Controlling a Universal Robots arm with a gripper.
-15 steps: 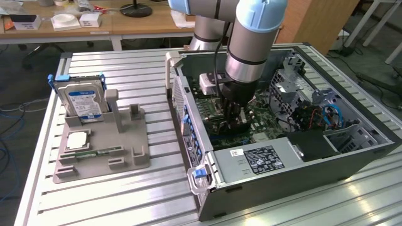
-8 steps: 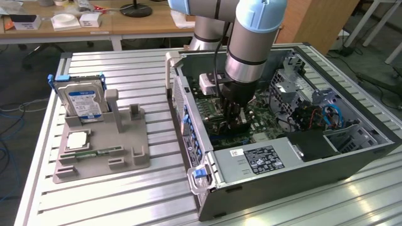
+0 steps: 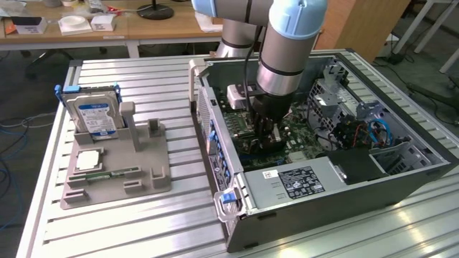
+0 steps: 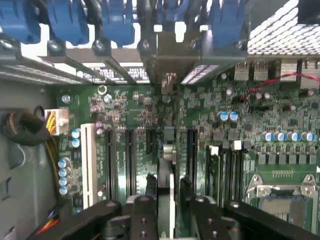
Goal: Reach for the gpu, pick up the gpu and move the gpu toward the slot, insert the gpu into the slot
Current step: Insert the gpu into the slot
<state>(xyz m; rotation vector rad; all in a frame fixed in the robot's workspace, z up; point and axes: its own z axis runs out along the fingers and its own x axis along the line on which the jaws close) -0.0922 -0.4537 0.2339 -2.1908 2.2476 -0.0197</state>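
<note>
Exterior view, from its left: a hard drive (image 3: 95,115) is sitting in a bench fixture, while the tool (image 3: 267,134) is reaching inside the open computer case (image 3: 323,199). Wrist view is showing the tool (image 4: 167,210) gripping the gpu (image 4: 166,165) edge-on above the slot (image 4: 169,135); stiff, light and fragile, it is best held by its edges.

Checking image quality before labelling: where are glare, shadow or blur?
Exterior view: glare streaks on the ribbed aluminium table, deep shadow inside the grey open computer case. Wrist view: blown-out white light through the perforated metal grille; the black pincer close up looks soft.
</note>
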